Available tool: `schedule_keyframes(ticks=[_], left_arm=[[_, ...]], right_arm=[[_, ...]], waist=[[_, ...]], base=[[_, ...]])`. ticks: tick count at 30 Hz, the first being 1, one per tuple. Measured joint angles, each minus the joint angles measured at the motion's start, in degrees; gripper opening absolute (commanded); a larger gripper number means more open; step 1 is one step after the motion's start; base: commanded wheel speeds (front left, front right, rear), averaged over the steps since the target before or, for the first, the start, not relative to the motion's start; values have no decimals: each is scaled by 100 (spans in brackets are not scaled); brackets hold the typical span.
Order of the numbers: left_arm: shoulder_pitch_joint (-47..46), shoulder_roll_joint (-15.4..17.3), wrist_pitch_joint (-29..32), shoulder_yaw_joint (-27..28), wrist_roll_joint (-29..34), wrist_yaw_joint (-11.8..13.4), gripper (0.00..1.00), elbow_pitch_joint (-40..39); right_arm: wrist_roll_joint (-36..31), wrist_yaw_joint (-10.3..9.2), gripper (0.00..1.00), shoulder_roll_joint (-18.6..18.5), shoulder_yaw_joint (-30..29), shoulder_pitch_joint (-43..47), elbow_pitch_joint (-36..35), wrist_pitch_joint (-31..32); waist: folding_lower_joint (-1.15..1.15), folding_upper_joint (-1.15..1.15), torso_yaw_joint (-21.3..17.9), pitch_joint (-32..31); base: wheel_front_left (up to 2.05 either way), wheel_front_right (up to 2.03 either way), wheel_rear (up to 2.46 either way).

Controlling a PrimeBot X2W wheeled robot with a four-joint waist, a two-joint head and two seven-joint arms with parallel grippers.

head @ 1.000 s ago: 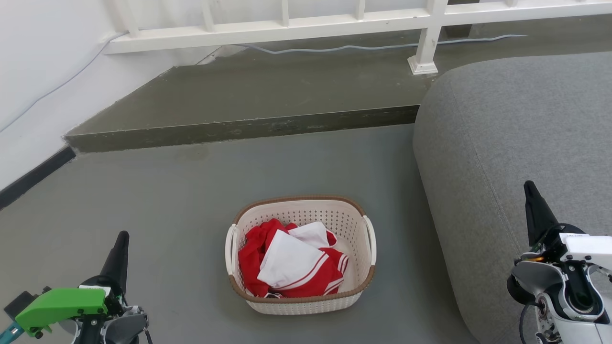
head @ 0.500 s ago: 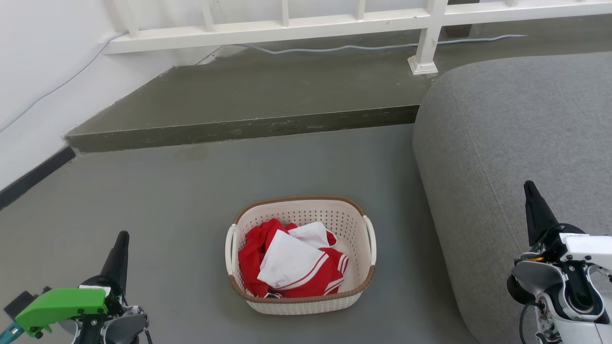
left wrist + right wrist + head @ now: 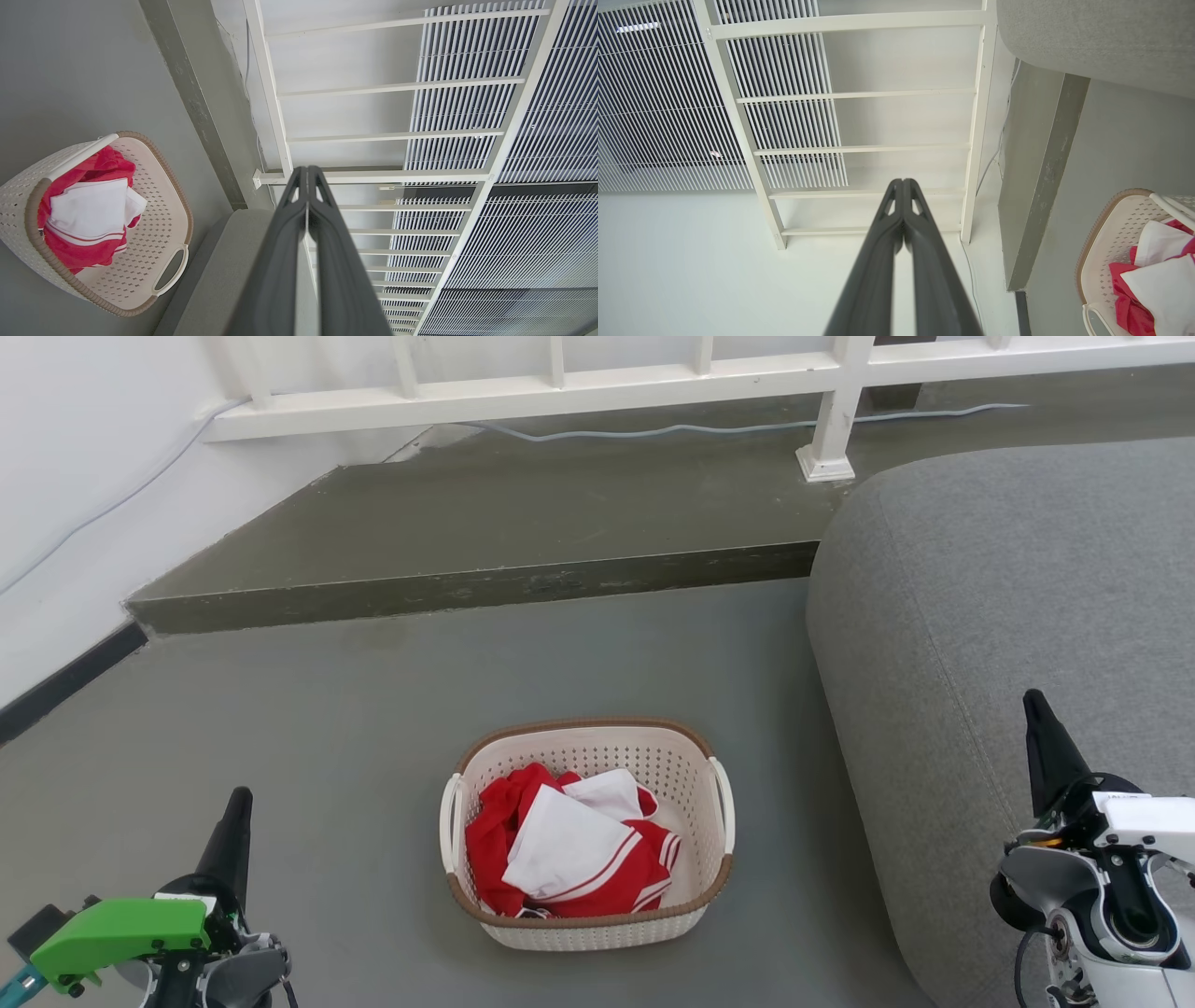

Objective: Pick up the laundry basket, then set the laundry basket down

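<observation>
The left jaws and the right jaws are each pressed fully together and hold nothing. The laundry basket (image 3: 597,931) stands on the grey floor (image 3: 355,728) between them, to the right of the left jaws and to the left of the right jaws, apart from both. Red and white clothes (image 3: 560,849) lie inside it. A grey sofa (image 3: 1008,616) is near the right jaws.

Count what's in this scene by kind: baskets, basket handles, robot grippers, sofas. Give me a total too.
Laundry basket: 1
Basket handles: 2
Grippers, left gripper and right gripper: 2
Sofa: 1
Total: 6
</observation>
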Motion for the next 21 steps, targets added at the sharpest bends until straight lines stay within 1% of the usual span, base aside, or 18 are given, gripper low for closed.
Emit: schedule_keyframes(ticks=[21], left_arm=[[0, 0, 0, -1, 0, 0, 0, -2]], right_arm=[[0, 0, 0, 2, -2, 2, -2, 15]], waist=[[0, 0, 0, 0]], base=[[0, 0, 0]])
